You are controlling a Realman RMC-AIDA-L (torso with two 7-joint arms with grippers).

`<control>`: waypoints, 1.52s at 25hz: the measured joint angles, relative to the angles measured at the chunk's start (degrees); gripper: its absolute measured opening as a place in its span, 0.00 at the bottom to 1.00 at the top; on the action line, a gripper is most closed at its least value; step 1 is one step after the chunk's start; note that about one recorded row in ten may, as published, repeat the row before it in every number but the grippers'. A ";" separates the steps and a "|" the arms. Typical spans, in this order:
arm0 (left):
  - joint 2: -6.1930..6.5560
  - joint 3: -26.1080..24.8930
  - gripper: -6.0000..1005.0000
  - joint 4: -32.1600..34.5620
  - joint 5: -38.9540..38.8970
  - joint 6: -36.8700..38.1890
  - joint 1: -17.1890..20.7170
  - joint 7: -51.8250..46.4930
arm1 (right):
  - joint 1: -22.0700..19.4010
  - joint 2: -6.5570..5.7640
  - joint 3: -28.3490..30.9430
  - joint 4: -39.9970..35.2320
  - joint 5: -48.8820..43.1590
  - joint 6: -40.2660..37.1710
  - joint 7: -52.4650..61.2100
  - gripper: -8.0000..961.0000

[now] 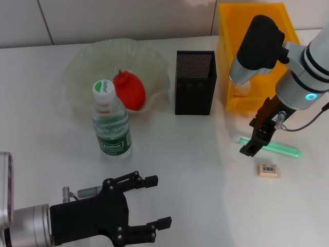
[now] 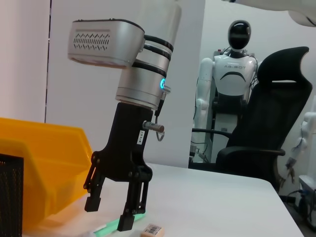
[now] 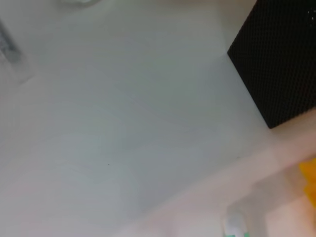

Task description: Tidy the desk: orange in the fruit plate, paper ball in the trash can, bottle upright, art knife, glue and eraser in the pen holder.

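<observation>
Head view: right gripper (image 1: 255,138) hangs over the near-right of the desk (image 1: 195,154), fingers spread and pointing down, straddling the left end of the green art knife (image 1: 280,148). Looks lined up for a pick, nothing clamped yet. Eraser (image 1: 267,170) lies just near of the knife, apart from it. Left gripper (image 1: 149,203) sits parked at the near-left edge, fingers apart, holding nothing.

Containers: fruit plate (image 1: 82,62) at far left holds one red-orange fruit (image 1: 128,90), prob. the orange. Bottle (image 1: 110,121) stands upright w/ cap on, just near of the plate, so that step looks done. Black mesh pen holder (image 1: 195,82) at far centre; can't tell if anything is inside. Yellow bin (image 1: 252,31) at far right, prob. the trash can, contents mostly hidden by the arm. Glue not made out.

Left wrist view: right gripper (image 2: 111,212) seen side-on, fingers open, one tip low by the art knife (image 2: 106,228), whether touching can't tell. Eraser (image 2: 151,230) close by. Yellow bin (image 2: 44,168) behind, pen holder (image 2: 11,192) at the edge.

Right wrist view: mostly bare desk (image 3: 123,138), pen holder (image 3: 281,69) corner, green knife (image 3: 236,229) end at the frame edge. Own fingers not shown.
</observation>
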 joint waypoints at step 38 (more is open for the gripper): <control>0.00 0.00 0.81 0.00 0.01 0.47 -0.46 -0.79 | 2.59 -0.26 0.42 7.08 -1.23 4.47 0.01 0.35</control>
